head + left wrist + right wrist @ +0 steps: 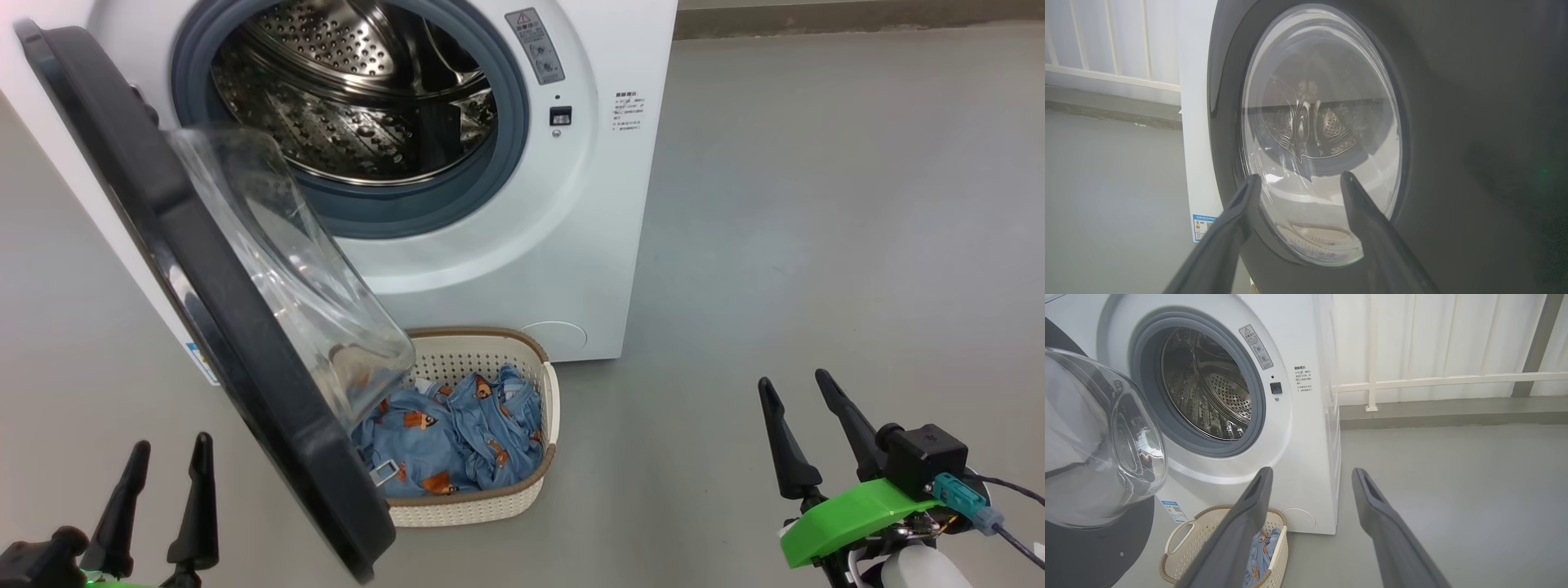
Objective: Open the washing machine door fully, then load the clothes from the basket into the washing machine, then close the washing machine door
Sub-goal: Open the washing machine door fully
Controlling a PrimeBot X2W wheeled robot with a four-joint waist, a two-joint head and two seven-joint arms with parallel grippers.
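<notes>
The white washing machine [506,261] stands ahead with its steel drum [359,98] exposed. Its black-rimmed door [212,327] hangs swung out toward me, the glass bowl [302,278] reaching over the basket. The cream basket [490,490] sits on the floor before the machine, holding the light blue clothes [457,433]. My left gripper [167,457] is open at the lower left, outside the door; in the left wrist view it [1298,179] faces the door's glass [1323,122] closely. My right gripper [796,388] is open at the lower right, apart from the basket; the right wrist view has it [1310,473] aimed at the machine [1306,449].
Grey floor [816,204] spreads to the right of the machine. A white railing [1437,380] and wall run behind it. The open door stands between my left arm and the basket [1184,547].
</notes>
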